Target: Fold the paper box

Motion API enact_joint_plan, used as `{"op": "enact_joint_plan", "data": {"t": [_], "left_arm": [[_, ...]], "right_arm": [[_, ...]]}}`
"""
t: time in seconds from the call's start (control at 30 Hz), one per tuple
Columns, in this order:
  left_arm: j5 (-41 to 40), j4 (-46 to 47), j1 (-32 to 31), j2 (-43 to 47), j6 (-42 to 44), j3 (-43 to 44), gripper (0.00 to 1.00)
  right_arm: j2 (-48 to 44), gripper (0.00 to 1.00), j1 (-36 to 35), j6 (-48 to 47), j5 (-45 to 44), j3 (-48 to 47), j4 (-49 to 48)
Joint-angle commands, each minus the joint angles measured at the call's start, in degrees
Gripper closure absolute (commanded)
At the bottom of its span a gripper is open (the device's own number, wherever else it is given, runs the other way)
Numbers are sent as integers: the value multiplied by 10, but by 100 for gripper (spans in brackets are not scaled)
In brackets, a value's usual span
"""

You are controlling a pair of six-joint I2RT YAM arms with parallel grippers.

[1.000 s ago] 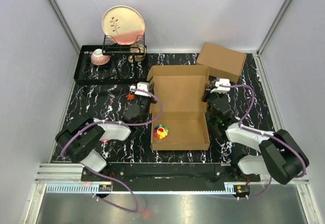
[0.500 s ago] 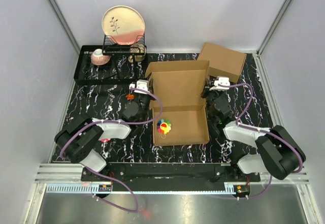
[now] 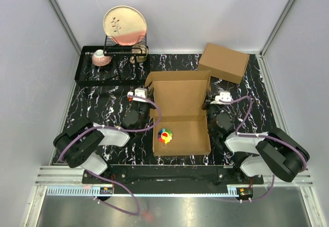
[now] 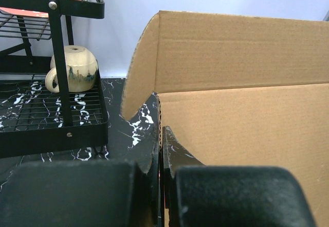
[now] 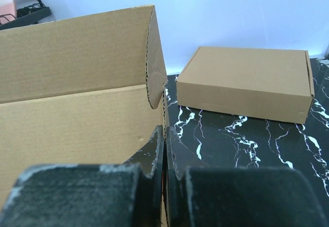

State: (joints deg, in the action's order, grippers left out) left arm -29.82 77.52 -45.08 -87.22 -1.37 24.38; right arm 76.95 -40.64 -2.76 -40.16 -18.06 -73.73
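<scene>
The paper box (image 3: pixel 181 130) lies open in the middle of the table, its lid (image 3: pixel 180 92) standing up at the back. My left gripper (image 3: pixel 150 108) is shut on the thin left side wall (image 4: pixel 160 115) of the box; the cardboard edge runs between the fingertips of that gripper (image 4: pixel 162 137). My right gripper (image 3: pixel 208 107) is shut the same way on the right side wall (image 5: pixel 165 115), and the corrugated edge sits between the tips of this gripper (image 5: pixel 165 134). A small multicoloured toy (image 3: pixel 165 135) rests inside the box near its left wall.
A second, closed brown box (image 3: pixel 224 62) (image 5: pixel 247 83) sits at the back right. A black dish rack (image 3: pixel 110 57) at the back left holds a plate (image 3: pixel 125 25) and a pink cup (image 3: pixel 101 58). A beige mug (image 4: pixel 72 75) stands on the rack tray.
Both grippers have pulled the box toward the near edge. The lid has stayed standing up at the back, and the toy has slid along with the box.
</scene>
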Motion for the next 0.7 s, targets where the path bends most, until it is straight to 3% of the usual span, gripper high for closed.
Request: {"op": "enact_joint_plan", "data": {"t": [0.0,0.37,0.67], "left_arm": [[57,179,-38,25,-7,-10,100],[28,179,-106,42,10,-51,100],[-11,179,-140,82,25,-106,100]], "right_arm": [[3,100,-54,-8,-11,26,-40],[59,100,-130,-24,-84,57,-110],[1,89,-196,10,-155,100,-45]]}}
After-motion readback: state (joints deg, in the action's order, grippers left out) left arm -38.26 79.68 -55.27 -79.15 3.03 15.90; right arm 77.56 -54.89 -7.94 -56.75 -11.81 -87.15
